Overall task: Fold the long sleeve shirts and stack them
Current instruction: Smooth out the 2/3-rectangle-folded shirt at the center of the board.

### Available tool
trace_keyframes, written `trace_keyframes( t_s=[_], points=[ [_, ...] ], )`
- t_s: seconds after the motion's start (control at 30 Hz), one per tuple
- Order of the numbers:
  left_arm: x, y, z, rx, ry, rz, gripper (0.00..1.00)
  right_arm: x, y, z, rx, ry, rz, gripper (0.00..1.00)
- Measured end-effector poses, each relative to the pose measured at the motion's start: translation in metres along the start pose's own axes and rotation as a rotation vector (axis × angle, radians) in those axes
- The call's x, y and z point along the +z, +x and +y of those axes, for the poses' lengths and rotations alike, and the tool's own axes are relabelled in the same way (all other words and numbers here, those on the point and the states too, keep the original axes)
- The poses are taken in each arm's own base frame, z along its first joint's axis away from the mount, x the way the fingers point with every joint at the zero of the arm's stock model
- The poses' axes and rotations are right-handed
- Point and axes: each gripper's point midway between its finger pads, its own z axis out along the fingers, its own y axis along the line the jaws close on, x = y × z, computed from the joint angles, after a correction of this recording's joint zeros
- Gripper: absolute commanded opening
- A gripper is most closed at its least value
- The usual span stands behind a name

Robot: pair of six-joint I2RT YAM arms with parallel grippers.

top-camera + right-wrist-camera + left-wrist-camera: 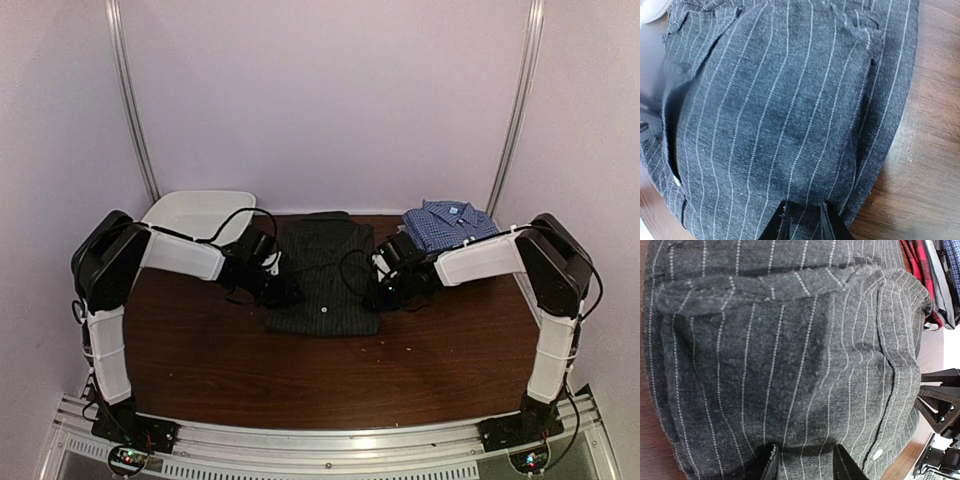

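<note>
The black pinstriped shirt [323, 278] lies folded in the middle of the table, with light buttons on its front. My left gripper [285, 292] is at its left edge. In the left wrist view the left gripper [807, 465] has a thick fold of the pinstriped cloth [790, 365] between its jaws. My right gripper [387, 288] is at the shirt's right edge. In the right wrist view the right gripper [804, 222] has its jaws close together on the cloth [785, 100]. A folded blue checked shirt [448, 224] lies at the back right.
A white tub [195, 214] stands at the back left. The left wrist view shows red-black cloth [918, 265] and grey cloth [940, 290] beyond the pinstriped shirt. Bare brown table [330, 380] lies in front of the shirt. Pale walls close in three sides.
</note>
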Motion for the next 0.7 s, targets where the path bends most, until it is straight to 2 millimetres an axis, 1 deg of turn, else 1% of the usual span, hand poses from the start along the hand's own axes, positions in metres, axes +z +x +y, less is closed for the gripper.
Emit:
trace_keyframes(
  t_s=[0.17,0.27,0.37,0.47,0.53,0.63,0.7],
  points=[
    [-0.003,-0.006,-0.003,0.003,-0.009,-0.013,0.38,-0.002,0.0,-0.003,0.0,0.019,-0.004,0.22],
    [-0.007,-0.017,-0.007,0.004,-0.01,-0.038,0.38,-0.012,-0.003,0.0,-0.009,0.037,-0.018,0.23],
    [-0.011,-0.03,-0.007,0.001,-0.009,-0.067,0.38,-0.022,-0.012,0.005,-0.018,0.051,-0.046,0.23],
    [-0.014,-0.052,-0.007,-0.003,-0.007,-0.106,0.38,-0.028,-0.026,0.019,-0.034,0.04,-0.079,0.23],
    [-0.014,-0.066,-0.003,-0.01,-0.009,-0.13,0.37,-0.031,-0.039,0.034,-0.049,0.024,-0.104,0.23],
    [-0.008,-0.081,0.009,-0.022,-0.021,-0.142,0.36,-0.029,-0.06,0.059,-0.07,-0.01,-0.145,0.23],
    [0.002,-0.087,0.021,-0.031,-0.04,-0.134,0.36,-0.023,-0.07,0.071,-0.08,-0.025,-0.16,0.23]
  ],
)
